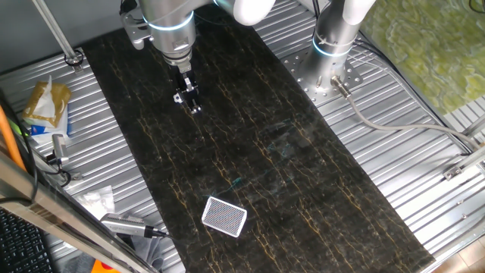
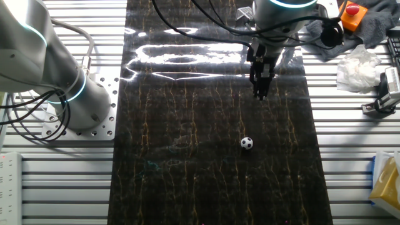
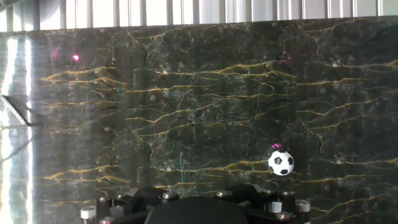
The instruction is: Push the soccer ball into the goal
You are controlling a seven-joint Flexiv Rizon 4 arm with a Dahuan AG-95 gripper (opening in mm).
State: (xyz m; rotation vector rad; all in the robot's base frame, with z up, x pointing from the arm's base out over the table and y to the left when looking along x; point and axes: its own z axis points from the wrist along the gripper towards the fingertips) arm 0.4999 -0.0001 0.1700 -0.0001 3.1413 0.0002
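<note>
Gripper (image 2: 261, 94) hangs over the dark marble slab (image 2: 187, 156), upper right of center in the other fixed view; same gripper (image 1: 191, 102) sits upper left of center in one fixed view. Fingers look pressed together, nothing between them, but the tips are small and dark against the slab, so I can't tell for sure if they're fully clenched. Hand view shows only the gripper base along the bottom edge, no fingertips.

Soccer ball (image 2: 247, 143) lies on the slab, below the gripper in the other fixed view and well apart from it. In hand view the ball (image 3: 281, 162) is lower right. It's just left of the fingers in one fixed view.

Goal (image 1: 224, 216) lies at lower center of one fixed view, white rim w/ grey mesh, near the slab's lower edge. In hand view only a sliver of the goal (image 3: 15, 112) shows at the left edge, mid-height. Not visible in the other fixed view.

My read: approach step, no contact w/ ball yet, push not begun. Next move calls for bringing the tips low behind the ball on the side away from the goal, then a steady sweep twd the net. Ball will roll off easily if struck off-center.
</note>
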